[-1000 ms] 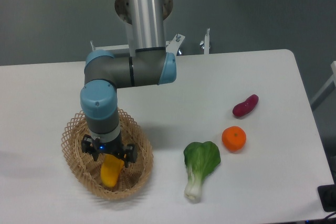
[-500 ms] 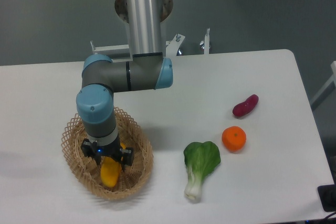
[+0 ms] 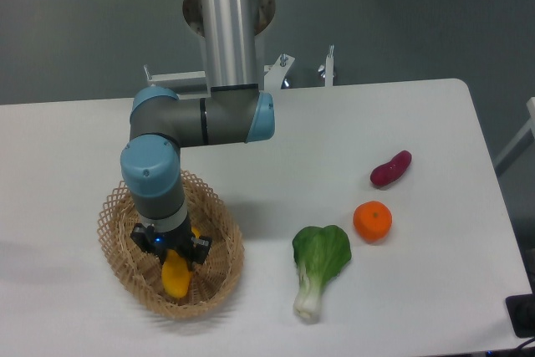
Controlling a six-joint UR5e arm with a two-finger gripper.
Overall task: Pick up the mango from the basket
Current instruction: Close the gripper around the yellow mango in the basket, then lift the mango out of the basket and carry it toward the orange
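While the arm (image 3: 180,119) reaches down into the basket (image 3: 219,267), the gripper (image 3: 173,250) sits low inside it, right over the top end of the mango (image 3: 175,280); the jaws are on both sides of the mango and look pinched on it, but the gripper body hides where they touch, so I cannot tell for sure. The mango lies in the middle of the basket, yellow-orange, with its lower end poking out below the gripper; the basket rests on the white table (image 3: 401,123). To the right of the basket lies a bok choy (image 3: 318,267); farther right is an orange (image 3: 372,221); above the orange, still right of the basket, lies a sweet potato (image 3: 390,168).
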